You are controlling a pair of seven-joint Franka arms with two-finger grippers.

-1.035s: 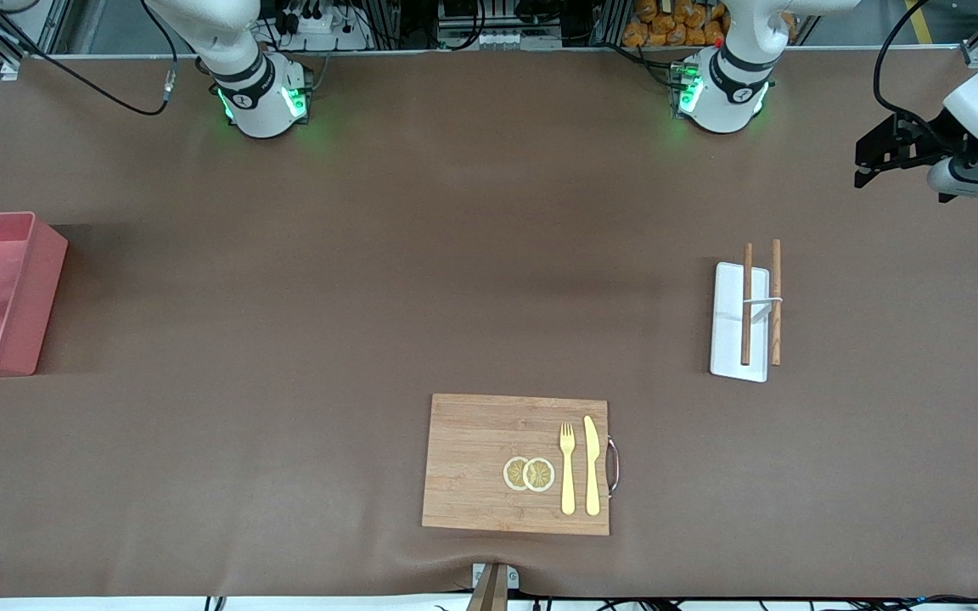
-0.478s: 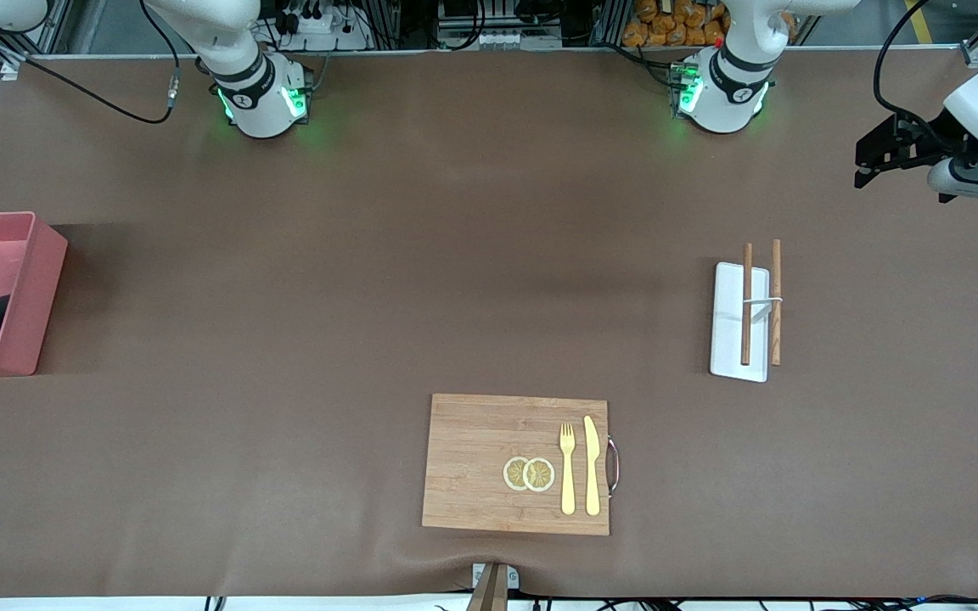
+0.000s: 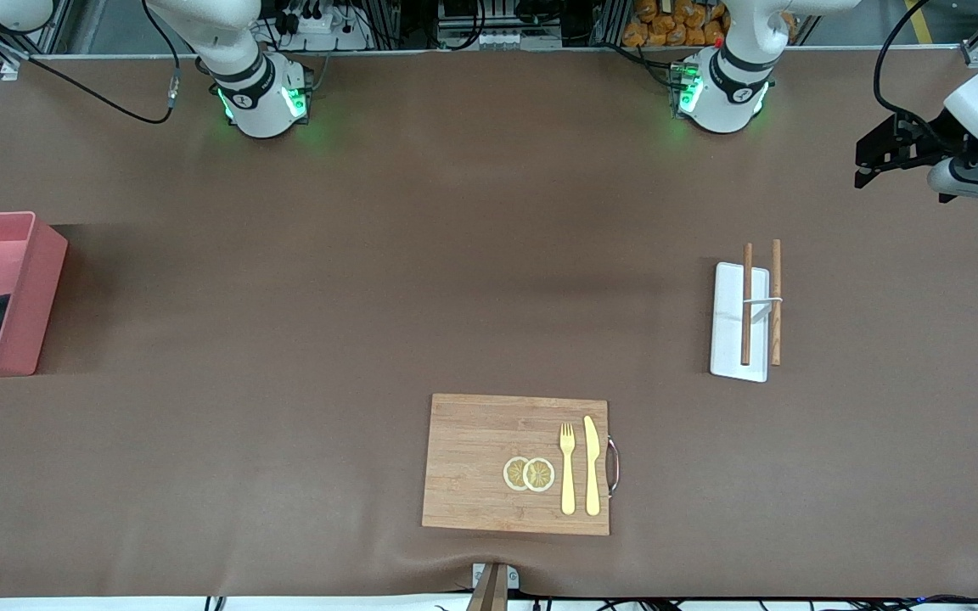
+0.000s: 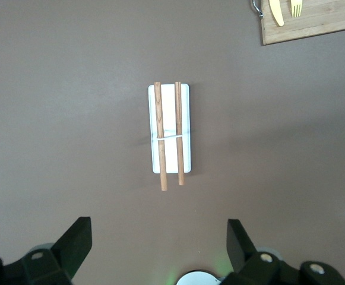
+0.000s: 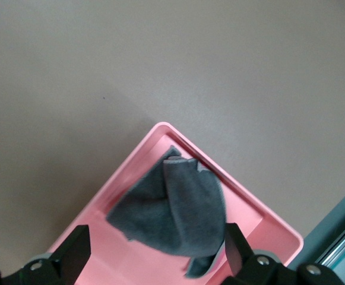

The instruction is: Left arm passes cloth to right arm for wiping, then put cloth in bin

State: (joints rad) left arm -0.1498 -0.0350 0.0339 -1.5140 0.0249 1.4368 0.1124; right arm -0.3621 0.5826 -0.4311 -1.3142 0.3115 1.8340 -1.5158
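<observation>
Lying crumpled, dark-grey side up, the cloth takes up part of the bin; both grippers gape empty.

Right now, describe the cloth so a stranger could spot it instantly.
Start at the pink bin at the right arm's end of the table. The cloth lies crumpled inside it, under the open right gripper. It is the only soft, dark grey thing here; the rest is rigid wood, plastic or cutlery.

cloth — dark grey | bin — pink | tray — seemingly white
</observation>
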